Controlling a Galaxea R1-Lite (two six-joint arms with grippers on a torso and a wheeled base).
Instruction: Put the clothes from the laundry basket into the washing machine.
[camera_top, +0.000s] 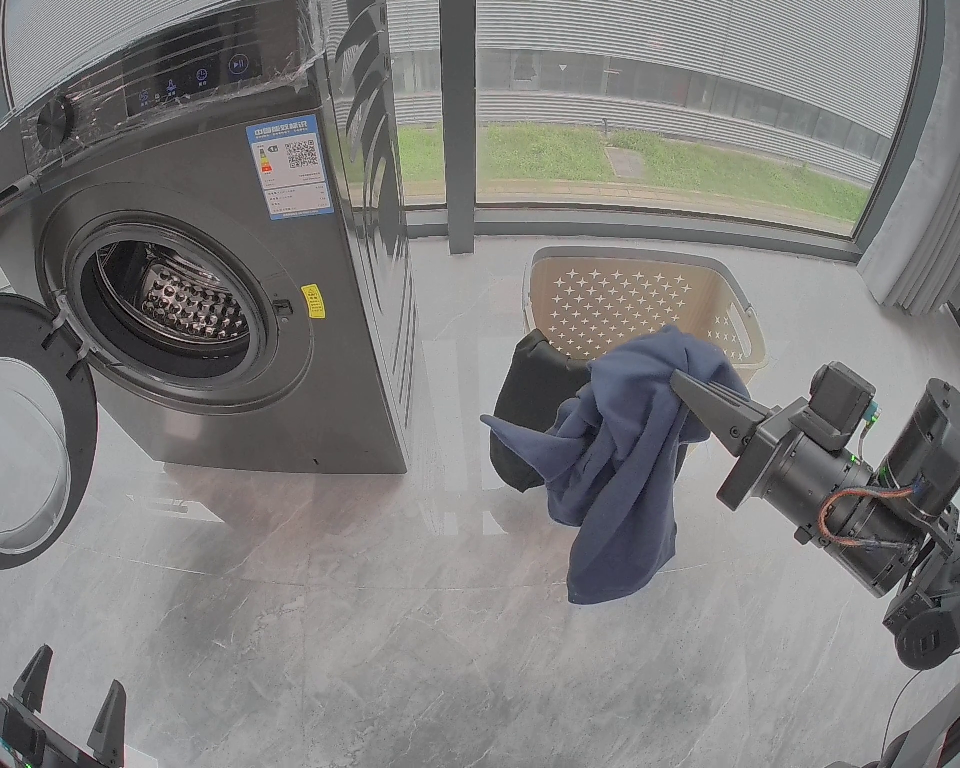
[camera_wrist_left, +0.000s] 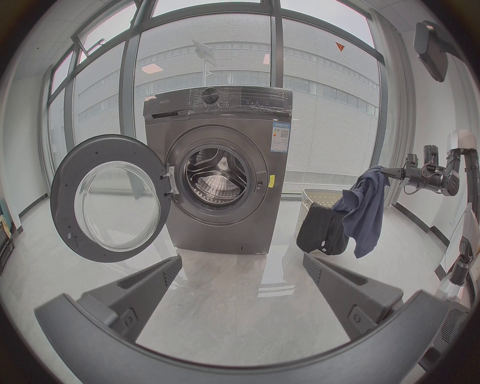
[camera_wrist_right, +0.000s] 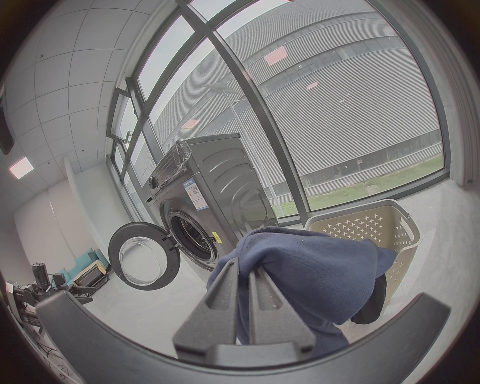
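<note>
My right gripper is shut on a navy blue garment, which hangs above the floor in front of the beige laundry basket. A black garment drapes over the basket's near left rim. The grey washing machine stands at the left with its round door swung wide open and the drum showing. In the right wrist view the closed fingers pinch the navy cloth. My left gripper is held well above the floor, open, with nothing between its fingers.
A tall window wall runs behind the basket, with a curtain at the far right. Smooth grey marble floor spreads between the washer and the basket.
</note>
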